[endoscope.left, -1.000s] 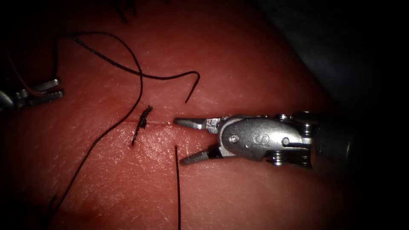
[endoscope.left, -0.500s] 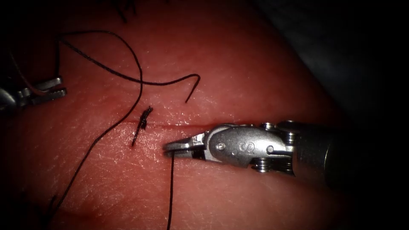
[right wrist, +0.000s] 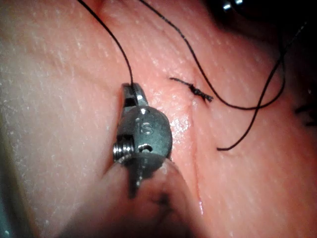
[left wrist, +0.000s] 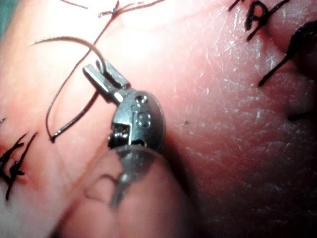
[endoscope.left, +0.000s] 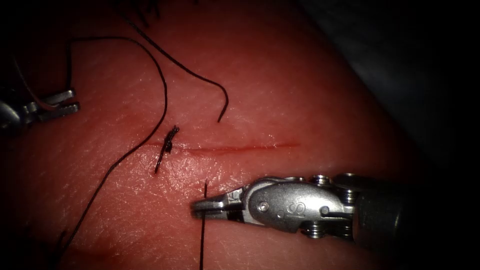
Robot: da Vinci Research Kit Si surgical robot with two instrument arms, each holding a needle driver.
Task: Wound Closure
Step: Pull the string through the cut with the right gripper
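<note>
The tissue point(endoscope.left: 280, 90) carries a thin red cut point(endoscope.left: 240, 147) running across the endoscope view. A tied stitch knot point(endoscope.left: 169, 142) with short ends sits at the cut's left end. Below the cut, my right tool point(endoscope.left: 200, 206) is shut on the top of a straight thread point(endoscope.left: 202, 240) that runs down out of the view. The right wrist view shows those jaws point(right wrist: 130, 91) pinching that thread point(right wrist: 116, 47). Far left of the cut, my left tool point(endoscope.left: 67, 102) is shut on the pale curved needle point(left wrist: 69, 39) near one end, clear of the tissue.
A long dark thread point(endoscope.left: 162, 90) loops over the tissue above and left of the knot. It enters the skin just above the cut. More stitch ends point(left wrist: 257, 20) lie beyond the left tool. Darkness borders the tissue's right edge.
My right tool shut its open jaws on the thread end below the cut and slid down, away from the cut. The upper loose strand swung upward. The left tool barely moved.
</note>
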